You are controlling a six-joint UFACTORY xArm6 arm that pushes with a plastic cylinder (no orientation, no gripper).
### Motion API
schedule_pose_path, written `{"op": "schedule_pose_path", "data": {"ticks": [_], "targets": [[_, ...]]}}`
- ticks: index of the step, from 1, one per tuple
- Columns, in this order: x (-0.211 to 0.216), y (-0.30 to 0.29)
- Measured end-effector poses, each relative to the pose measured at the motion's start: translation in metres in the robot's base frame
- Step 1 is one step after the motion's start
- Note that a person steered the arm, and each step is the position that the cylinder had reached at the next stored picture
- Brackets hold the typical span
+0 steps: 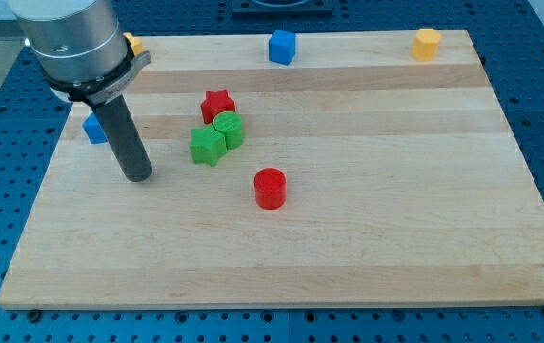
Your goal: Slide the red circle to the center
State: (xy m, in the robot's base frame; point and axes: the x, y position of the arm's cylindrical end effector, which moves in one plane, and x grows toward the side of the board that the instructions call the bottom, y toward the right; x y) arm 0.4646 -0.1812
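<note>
The red circle [270, 188] stands on the wooden board [367, 238], a little left of and below the board's middle. My tip [137, 176] rests on the board at the view's left, well to the left of the red circle and slightly above its level. Nothing lies between the tip and the red circle. The tip touches no block.
A red star [217, 104], a green circle [228, 129] and a green star [208, 146] cluster above-left of the red circle. A blue block [93, 128] sits behind the rod. A blue cube [282, 47], a yellow block [426, 44] and another yellow block [131, 43] line the top edge.
</note>
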Motion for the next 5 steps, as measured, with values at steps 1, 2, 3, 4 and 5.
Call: {"op": "schedule_pose_path", "data": {"ticks": [1, 2, 3, 4, 5], "targets": [[0.016, 0.035], [0.039, 0.092], [0.052, 0.141], [0.052, 0.179], [0.052, 0.22]]}}
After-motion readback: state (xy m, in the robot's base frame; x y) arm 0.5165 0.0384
